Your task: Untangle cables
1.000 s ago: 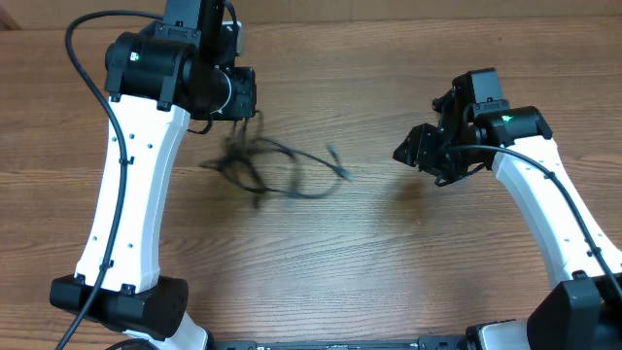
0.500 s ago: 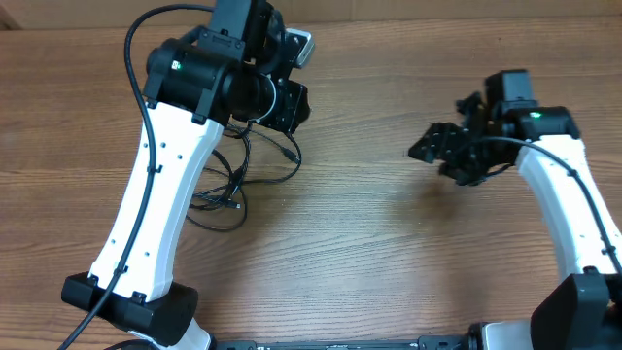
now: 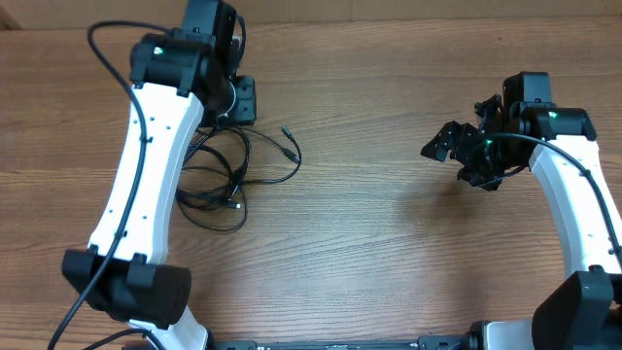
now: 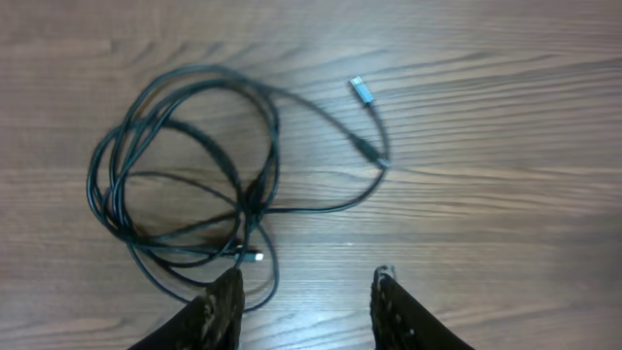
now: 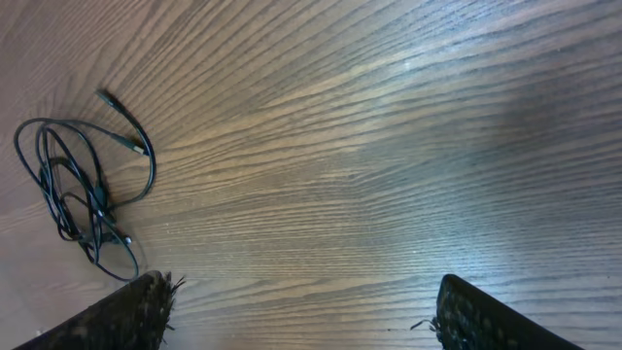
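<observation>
Overhead, cables sit tangled on the counter, left and right jaws both open and empty, probably to pick a strand.

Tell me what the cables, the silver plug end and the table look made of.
Cables: thin black cords, likely rubber or plastic sheathing, matte, lying in limp loops. Silver plug end: probably metal, from its bright glint. Table: wood or wood-look laminate, brown grain with slight sheen.

Thin black cables, tangled in loose flat loops
</observation>
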Motion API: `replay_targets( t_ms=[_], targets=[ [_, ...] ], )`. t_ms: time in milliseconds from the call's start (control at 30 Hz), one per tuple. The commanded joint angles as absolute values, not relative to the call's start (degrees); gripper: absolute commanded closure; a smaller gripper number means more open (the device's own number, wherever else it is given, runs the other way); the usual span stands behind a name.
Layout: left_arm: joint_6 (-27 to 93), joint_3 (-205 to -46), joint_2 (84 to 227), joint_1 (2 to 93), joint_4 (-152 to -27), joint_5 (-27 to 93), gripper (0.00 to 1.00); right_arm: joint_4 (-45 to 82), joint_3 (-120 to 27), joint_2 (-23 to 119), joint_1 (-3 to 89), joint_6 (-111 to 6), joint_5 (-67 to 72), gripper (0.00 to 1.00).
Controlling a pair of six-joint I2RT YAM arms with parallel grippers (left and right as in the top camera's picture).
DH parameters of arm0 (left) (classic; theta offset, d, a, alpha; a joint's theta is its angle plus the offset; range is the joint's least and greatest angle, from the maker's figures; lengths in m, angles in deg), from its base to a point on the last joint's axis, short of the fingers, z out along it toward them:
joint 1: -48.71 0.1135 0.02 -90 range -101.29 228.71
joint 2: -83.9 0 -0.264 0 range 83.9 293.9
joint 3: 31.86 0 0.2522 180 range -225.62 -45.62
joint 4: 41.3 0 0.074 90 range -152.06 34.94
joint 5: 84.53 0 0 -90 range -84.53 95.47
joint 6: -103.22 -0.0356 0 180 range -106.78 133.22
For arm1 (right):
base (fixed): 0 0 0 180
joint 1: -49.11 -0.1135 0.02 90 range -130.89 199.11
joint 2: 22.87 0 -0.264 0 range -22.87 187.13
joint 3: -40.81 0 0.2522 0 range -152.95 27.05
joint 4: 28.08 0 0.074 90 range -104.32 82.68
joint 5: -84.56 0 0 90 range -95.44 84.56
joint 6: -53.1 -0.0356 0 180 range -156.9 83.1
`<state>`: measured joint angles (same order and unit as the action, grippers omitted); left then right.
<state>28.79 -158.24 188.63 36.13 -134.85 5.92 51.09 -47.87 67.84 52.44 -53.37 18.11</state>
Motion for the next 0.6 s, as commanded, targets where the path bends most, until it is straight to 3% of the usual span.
replay_targets(
  t_ms=[0, 300, 567],
  targets=[
    [31.5, -152.7, 189.6, 37.2, -132.3, 3.9, 0.56, 51.0, -48.0, 67.9, 52.2, -52.9, 17.5, 0.14],
    [26.2, -139.2, 189.6, 39.3, -119.9, 8.1, 0.54, 51.0, -47.9, 67.9, 52.2, -52.9, 17.5, 0.12],
    [23.6, -132.0, 189.6, 39.4, -112.5, 8.0, 0.42, 50.9, -47.9, 67.9, 52.2, -52.9, 17.5, 0.11]
  ],
)
